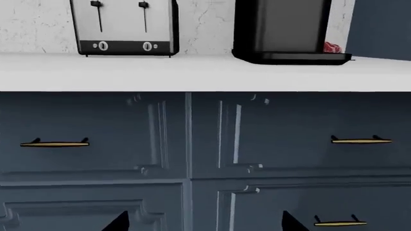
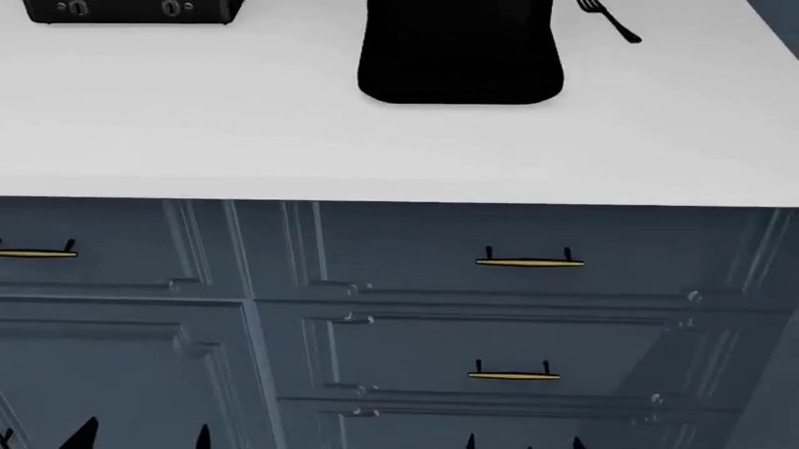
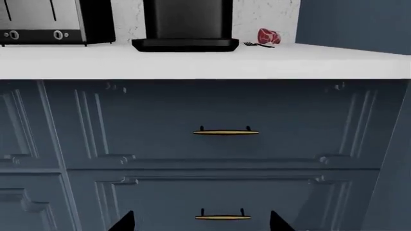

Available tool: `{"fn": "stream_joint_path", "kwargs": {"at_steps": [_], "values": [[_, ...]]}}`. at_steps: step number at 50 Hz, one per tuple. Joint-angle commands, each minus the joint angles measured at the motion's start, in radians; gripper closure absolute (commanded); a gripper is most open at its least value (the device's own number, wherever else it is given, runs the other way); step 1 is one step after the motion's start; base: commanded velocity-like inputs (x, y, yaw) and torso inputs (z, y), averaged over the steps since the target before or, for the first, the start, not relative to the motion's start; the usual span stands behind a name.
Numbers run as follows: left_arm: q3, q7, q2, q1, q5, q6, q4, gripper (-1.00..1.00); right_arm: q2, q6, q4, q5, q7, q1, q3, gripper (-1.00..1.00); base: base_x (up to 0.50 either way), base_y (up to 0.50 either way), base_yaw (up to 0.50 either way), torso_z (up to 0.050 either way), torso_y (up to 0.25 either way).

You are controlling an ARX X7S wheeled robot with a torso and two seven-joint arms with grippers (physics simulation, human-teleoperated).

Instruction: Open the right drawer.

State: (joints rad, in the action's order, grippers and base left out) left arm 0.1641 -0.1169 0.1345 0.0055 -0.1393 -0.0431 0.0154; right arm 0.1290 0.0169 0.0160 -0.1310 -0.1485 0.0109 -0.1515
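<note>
The right drawer (image 2: 413,248) is the slate-blue panel just under the white counter, shut, with a slim brass bar handle (image 2: 530,263). It fills the right wrist view (image 3: 154,122), handle (image 3: 225,132) centred, and shows in the left wrist view (image 1: 301,120). My right gripper (image 3: 202,225) is open and empty, short of the cabinet front, its tips either side of the lower handle (image 3: 222,217). It shows in the head view (image 2: 525,442) below the drawer. My left gripper (image 1: 205,225) is open and empty, facing the seam between the left and right drawers; its tips also show in the head view (image 2: 140,437).
A second drawer (image 2: 413,360) with a brass handle sits under the right drawer. The left drawer (image 1: 96,125) has its own handle (image 1: 55,143). On the counter (image 2: 250,131) stand a toaster (image 1: 125,26), a black machine (image 2: 459,51), a fork (image 2: 609,21) and red meat (image 3: 268,36). A blue wall (image 3: 359,21) stands at the right.
</note>
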Motion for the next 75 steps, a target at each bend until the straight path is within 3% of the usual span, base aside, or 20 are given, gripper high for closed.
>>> {"fn": "stream_joint_path", "kwargs": {"at_steps": [1, 15, 51, 70, 75], "values": [[0.014, -0.009, 0.011, 0.000, 0.005, -0.019, -0.003, -1.00, 0.010, -0.025, -0.035, -0.008, -0.015, -0.005, -0.011, -1.00, 0.00, 0.00, 0.00, 0.000, 0.000], [0.037, -0.019, 0.023, -0.005, 0.023, -0.009, -0.007, -1.00, 0.019, -0.012, -0.019, -0.018, -0.019, 0.000, -0.021, -1.00, 0.00, 0.00, 0.00, 0.000, -0.102], [0.059, -0.034, 0.041, -0.006, -0.005, -0.014, 0.000, -1.00, 0.036, -0.016, -0.029, -0.035, -0.047, 0.001, -0.046, -1.00, 0.00, 0.00, 0.00, 0.000, -0.250], [0.083, -0.038, 0.050, -0.009, -0.022, 0.036, 0.031, -1.00, 0.042, 0.020, -0.008, -0.044, -0.054, 0.004, -0.052, -1.00, 0.00, 0.00, 0.00, 0.000, 0.000], [0.066, -0.031, 0.049, -0.005, -0.050, -0.021, 0.009, -1.00, 0.046, 0.034, -0.020, -0.045, -0.055, -0.001, -0.056, -1.00, 0.00, 0.00, 0.00, 0.000, 0.000]]}}
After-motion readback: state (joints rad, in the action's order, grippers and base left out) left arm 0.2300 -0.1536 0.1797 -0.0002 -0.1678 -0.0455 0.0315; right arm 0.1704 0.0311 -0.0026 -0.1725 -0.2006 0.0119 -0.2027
